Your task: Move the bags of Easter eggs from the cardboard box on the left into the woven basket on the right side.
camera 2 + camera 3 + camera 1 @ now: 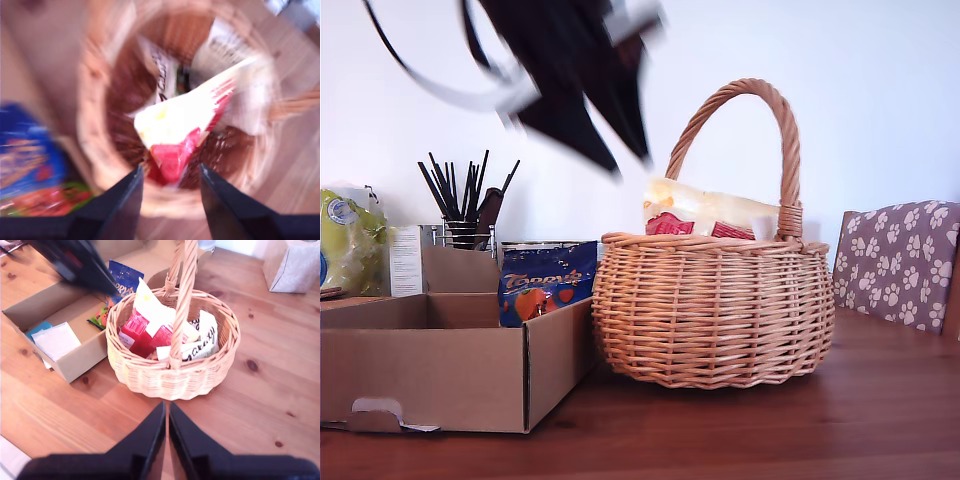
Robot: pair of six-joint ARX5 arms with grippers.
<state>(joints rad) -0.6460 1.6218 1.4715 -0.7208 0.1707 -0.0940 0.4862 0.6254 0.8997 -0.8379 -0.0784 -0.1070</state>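
Two bags, the cream-yellow bag [150, 320] and the white-green bag [200, 342], are seen inside the woven basket [712, 310]. The dark blue bag [546, 283] is left leaning in the cardboard box [440, 375] against the wall nearest the basket. My first gripper [170, 192] is held with jaws apart and empty above the basket; my second gripper [166, 437] is kept closed on nothing. Next, a grasp of the blue bag is judged to be needed.

1. Blurring above the woven basket [712, 305]: a dark claw [632, 160], fingers pointing down, clear of the rim.
2. Poking above the rim: a cream-yellow and red bag [705, 215].
3. Leaning inside the cardboard box [440, 365], against its basket-side wall: a dark blue bag [545, 282].
4. Sitting touching on the wooden worktop [740, 430]: box and basket.
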